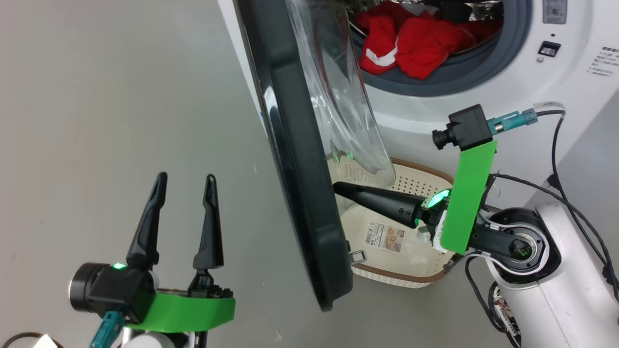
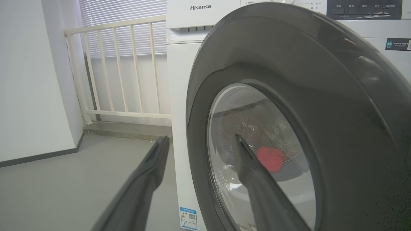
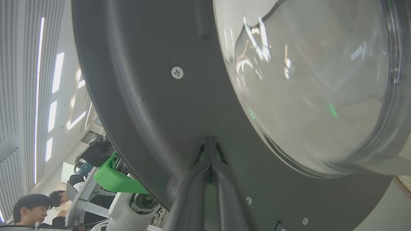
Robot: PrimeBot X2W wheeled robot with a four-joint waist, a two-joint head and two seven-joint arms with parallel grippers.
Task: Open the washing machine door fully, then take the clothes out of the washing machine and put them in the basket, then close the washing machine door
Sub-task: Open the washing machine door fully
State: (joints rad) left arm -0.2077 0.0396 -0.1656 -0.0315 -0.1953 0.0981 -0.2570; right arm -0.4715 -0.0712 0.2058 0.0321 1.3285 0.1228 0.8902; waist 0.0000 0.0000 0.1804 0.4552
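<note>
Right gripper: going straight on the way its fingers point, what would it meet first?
The washing machine door: the shut right gripper points at its dark inner rim, beside the glass bowl. Its tips look almost on it; contact is unclear.

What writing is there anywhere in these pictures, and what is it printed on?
"Hisense": on the washing machine's white top panel.
Labels on the control panel: too small to read.
The blue label sticker low on the machine: too small.
The barcode sticker in the basket: blurred.
The small print beside the drum opening: unreadable.
</note>
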